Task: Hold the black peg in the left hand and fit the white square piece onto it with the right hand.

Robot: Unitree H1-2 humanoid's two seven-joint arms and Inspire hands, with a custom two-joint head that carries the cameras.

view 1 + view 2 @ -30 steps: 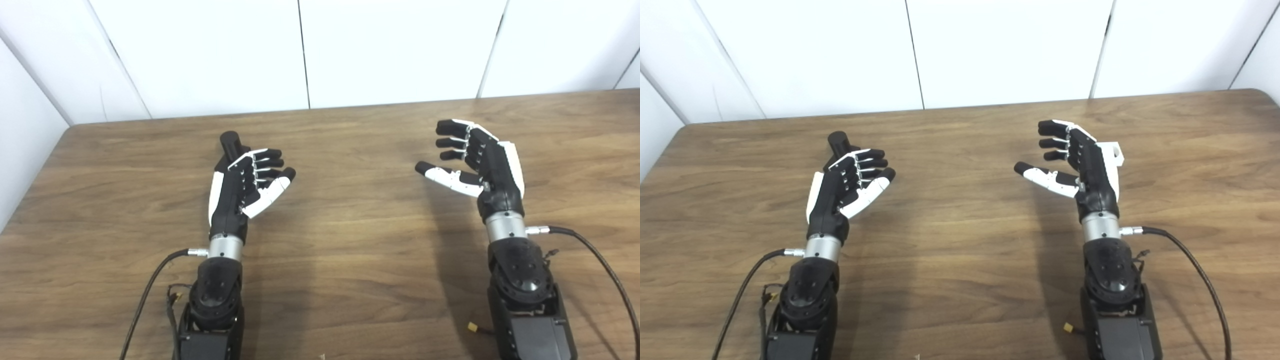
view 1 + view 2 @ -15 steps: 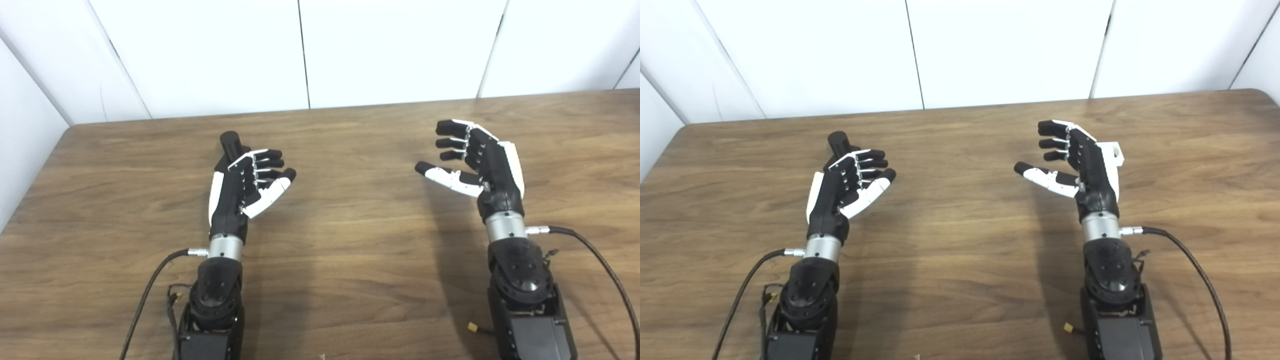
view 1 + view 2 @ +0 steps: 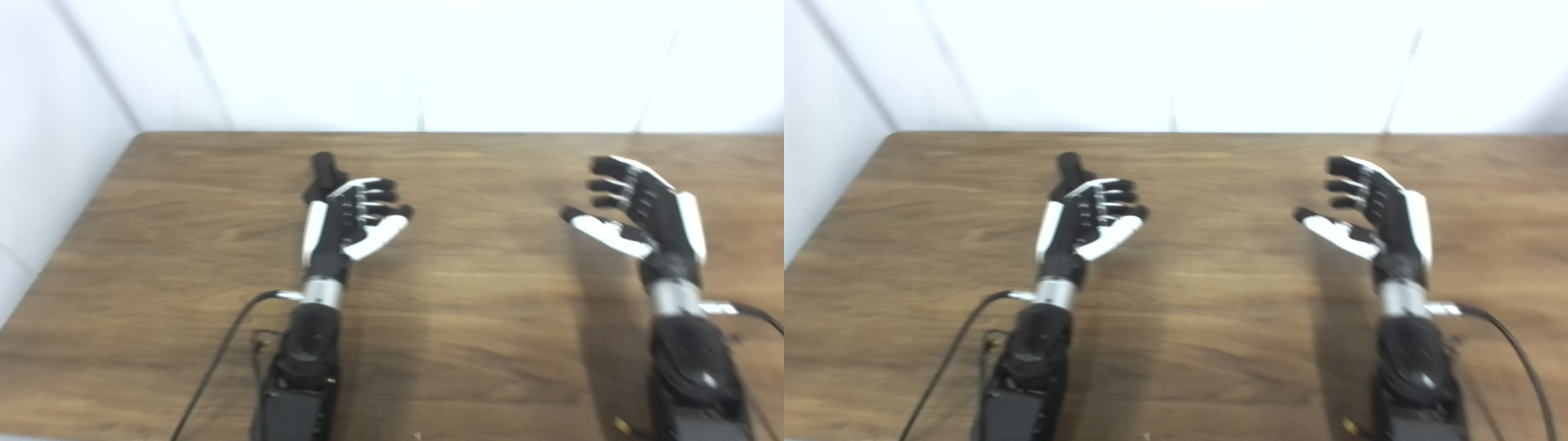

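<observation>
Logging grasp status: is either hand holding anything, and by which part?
Nothing is held: left hand and right hand are open; the black peg lies behind the left.

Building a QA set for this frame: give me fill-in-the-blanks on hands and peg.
1. The left hand has a ___ peg just beyond its fingers.
2. The right hand is ___, holding nothing.
3. Both arms enter from the picture's ___ edge.
Missing words: black; open; bottom.

Bright, washed-out wall (image 3: 392, 61); overall motion blur; soft tabletop (image 3: 478, 343) shadows.
</observation>
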